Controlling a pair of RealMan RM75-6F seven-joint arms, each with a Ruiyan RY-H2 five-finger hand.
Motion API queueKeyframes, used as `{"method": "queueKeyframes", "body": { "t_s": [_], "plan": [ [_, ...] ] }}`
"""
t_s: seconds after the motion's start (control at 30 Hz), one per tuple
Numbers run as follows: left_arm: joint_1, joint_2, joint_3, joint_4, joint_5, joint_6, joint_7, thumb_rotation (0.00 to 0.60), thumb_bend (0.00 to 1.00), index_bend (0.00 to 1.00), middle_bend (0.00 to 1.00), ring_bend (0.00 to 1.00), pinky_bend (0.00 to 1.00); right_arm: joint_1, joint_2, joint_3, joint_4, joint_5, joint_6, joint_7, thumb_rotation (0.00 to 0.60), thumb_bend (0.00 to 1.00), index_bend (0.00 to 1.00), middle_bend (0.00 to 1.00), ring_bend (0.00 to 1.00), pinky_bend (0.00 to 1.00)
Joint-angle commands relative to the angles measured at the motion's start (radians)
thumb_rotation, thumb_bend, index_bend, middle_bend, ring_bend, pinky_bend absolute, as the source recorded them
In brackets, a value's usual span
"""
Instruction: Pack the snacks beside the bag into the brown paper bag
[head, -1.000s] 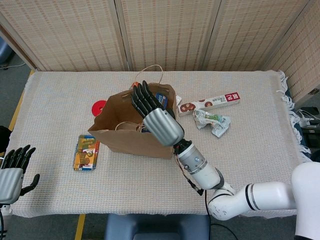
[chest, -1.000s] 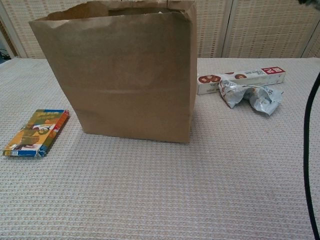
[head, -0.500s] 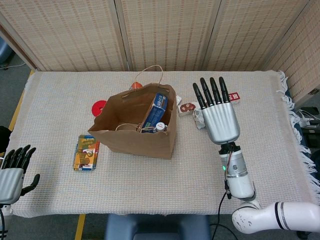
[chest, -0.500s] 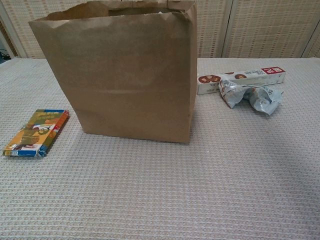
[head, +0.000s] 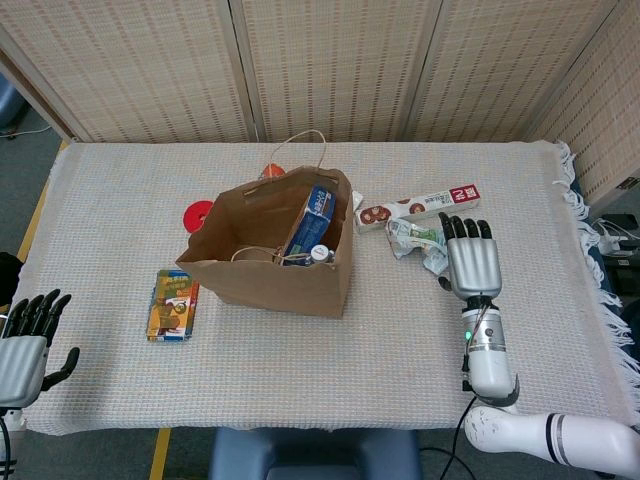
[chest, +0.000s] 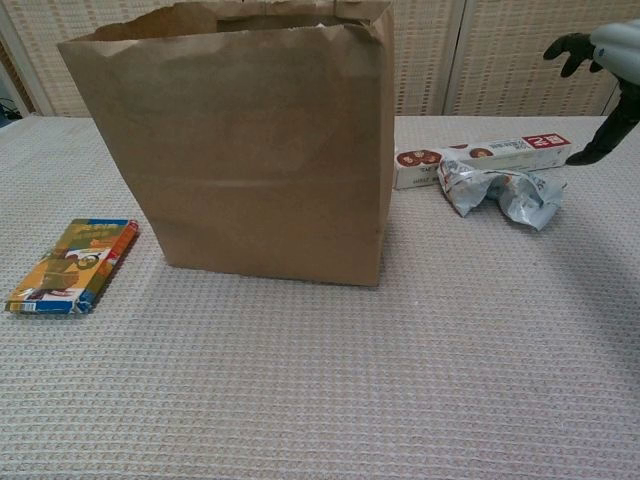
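Crinkled silver foil snack packet, light and crushable, lies right of the upright brown paper bag; right hand hovers empty, fingers spread, best gathering its bunched middle.

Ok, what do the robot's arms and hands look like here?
Each hand has a silver-grey palm shell and black fingers: the right hand and the left hand. The right one joins a silver cylindrical wrist with a green light, then a white arm segment with a dark band; a thin black cable runs alongside.
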Motion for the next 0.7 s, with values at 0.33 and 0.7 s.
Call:
{"method": "queueKeyframes", "body": {
  "t_s": [0.33,0.7],
  "plan": [
    [-0.001,0.002,0.001,0.005,0.003,-0.003,-0.014,0.600,0.39,0.06,0.00,0.00,0.00,0.065,-0.219,0.035,0.325,0.103,-0.106,-0.073,0.600,0.00,0.14,0.20,0.17,0.18],
    [-0.001,0.001,-0.001,0.005,-0.002,-0.003,-0.012,0.600,0.39,0.06,0.00,0.00,0.00,0.144,-0.355,0.121,0.589,0.179,-0.240,-0.081,0.600,0.06,0.16,0.23,0.19,0.21]
  ]
}}
